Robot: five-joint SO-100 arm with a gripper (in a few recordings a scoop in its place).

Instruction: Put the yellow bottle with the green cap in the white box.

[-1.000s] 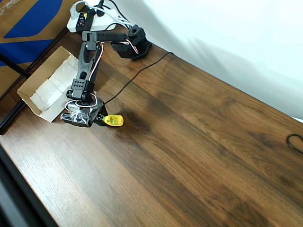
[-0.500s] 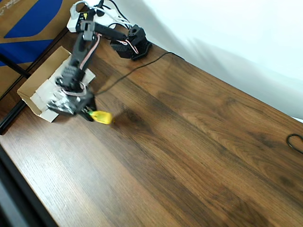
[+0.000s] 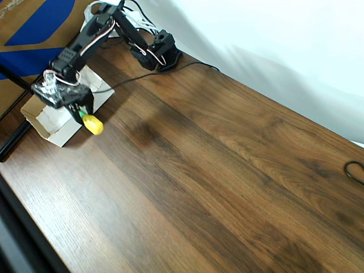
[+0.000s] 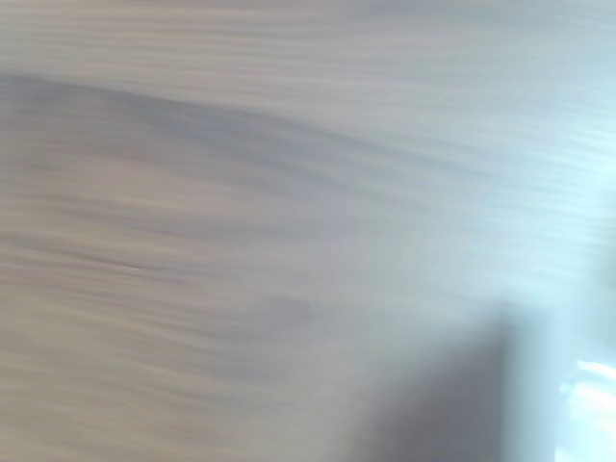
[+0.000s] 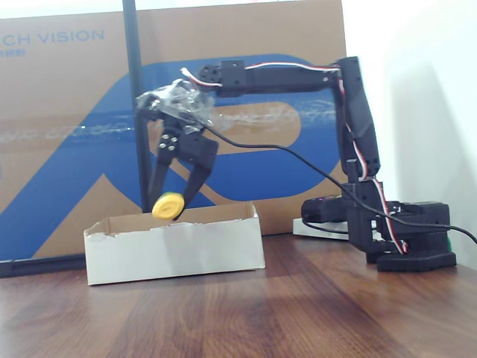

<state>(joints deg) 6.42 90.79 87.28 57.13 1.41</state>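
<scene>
The black gripper [image 3: 84, 115] is shut on the yellow bottle with the green cap [image 3: 93, 124], gripping it at the cap end and holding it off the table. In the fixed view the bottle [image 5: 168, 205] hangs between the fingers of the gripper [image 5: 174, 198], just above the rim of the white box [image 5: 175, 245]. From overhead the bottle sits over the box's right edge, with the white box [image 3: 41, 126] lying at the table's left side under the gripper. The wrist view is a blur of wood grain.
A big brown-and-blue carton [image 3: 34, 23] stands behind the box, also seen as the carton [image 5: 74, 112] in the fixed view. The arm's base [image 3: 160, 52] and a white power strip [image 3: 91, 25] are at the back. A black cable [image 3: 148, 77] crosses the wood. A black pole [image 5: 134, 97] stands by the box.
The gripper has lifted the bottle off the table and swung it left and back, from the wood beside the box to over the box's right edge.
</scene>
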